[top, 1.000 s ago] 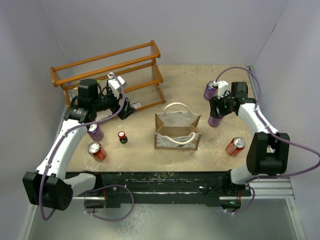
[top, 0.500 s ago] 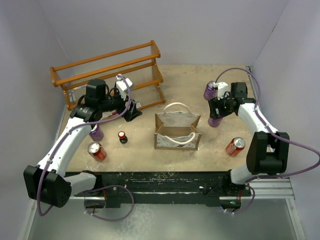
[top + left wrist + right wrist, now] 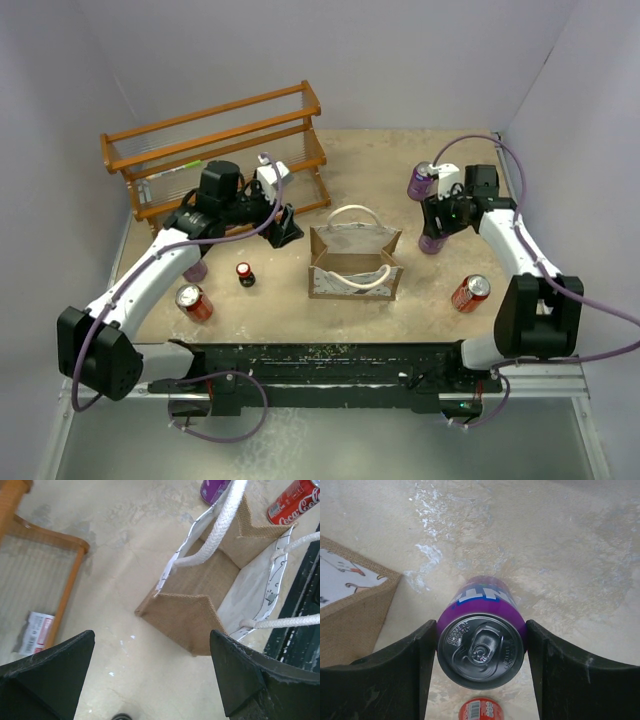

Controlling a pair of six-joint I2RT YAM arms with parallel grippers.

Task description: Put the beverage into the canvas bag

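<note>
The canvas bag [image 3: 355, 262] stands open mid-table, tan with a pale lining and white rope handles; the left wrist view shows it [image 3: 200, 595] just ahead. A purple beverage can [image 3: 481, 645] stands upright on the table to the right of the bag [image 3: 350, 605]. My right gripper [image 3: 481, 655] is shut on the can, with both fingers against its sides. From above, the can [image 3: 430, 243] shows just below the right gripper [image 3: 440, 218]. My left gripper [image 3: 285, 228] hangs open and empty just left of the bag, and its wrist view shows the left gripper [image 3: 152, 672] over bare table.
A second purple can [image 3: 420, 182] stands at the far right and a red can [image 3: 470, 293] stands at the near right. On the left are a red can [image 3: 194, 302], a purple can [image 3: 196, 270] and a small dark bottle [image 3: 245, 275]. A wooden rack [image 3: 215, 140] lines the back left.
My left arm has swung right, from in front of the rack to the bag's left side, still open. My right gripper has stayed at the purple can, its fingers closing in a little.
</note>
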